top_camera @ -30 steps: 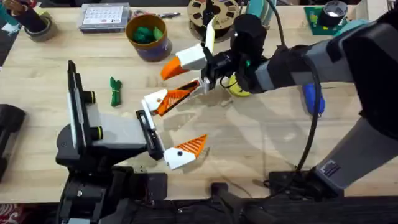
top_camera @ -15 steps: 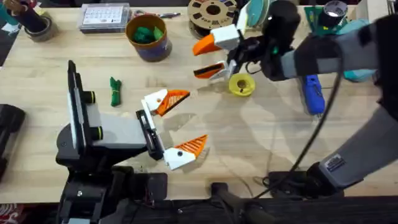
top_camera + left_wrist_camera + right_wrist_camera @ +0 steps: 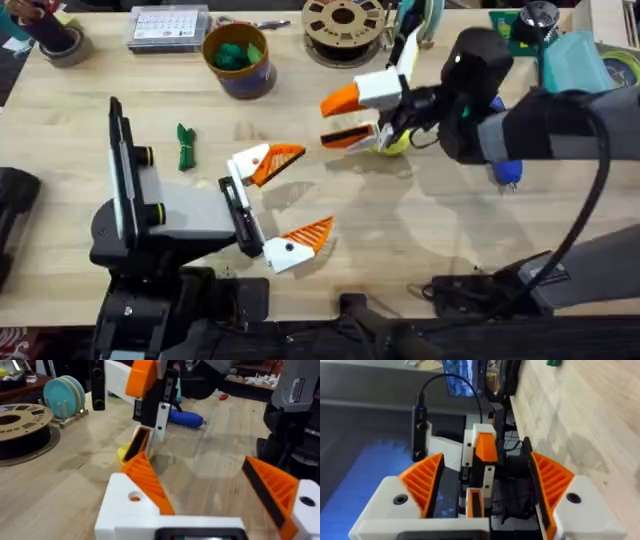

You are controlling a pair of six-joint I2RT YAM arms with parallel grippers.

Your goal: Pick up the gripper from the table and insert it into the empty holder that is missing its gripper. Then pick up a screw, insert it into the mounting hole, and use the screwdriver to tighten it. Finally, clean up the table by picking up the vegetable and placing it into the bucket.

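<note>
While left hand (image 3: pixel 300 193) and right hand (image 3: pixel 330 121) both spread, empty, vegetable (image 3: pixel 185 147) dark-green, slender, waisted.

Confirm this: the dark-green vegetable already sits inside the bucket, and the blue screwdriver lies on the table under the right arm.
Not quite. In the overhead view the vegetable lies on the bare table, apart from the bucket, beside the left arm. What fills the bucket is brighter green lumps. The blue screwdriver does lie on the table under the right arm.

Left arm low at lower left, forearm lying flat, left gripper (image 3: pixel 283 203) pointing right, orange pads (image 3: pixel 150 480) spread wide apart. Right arm reaches across from right side, raised above table, right gripper (image 3: pixel 345 118) pointing left, fingers parted.
</note>
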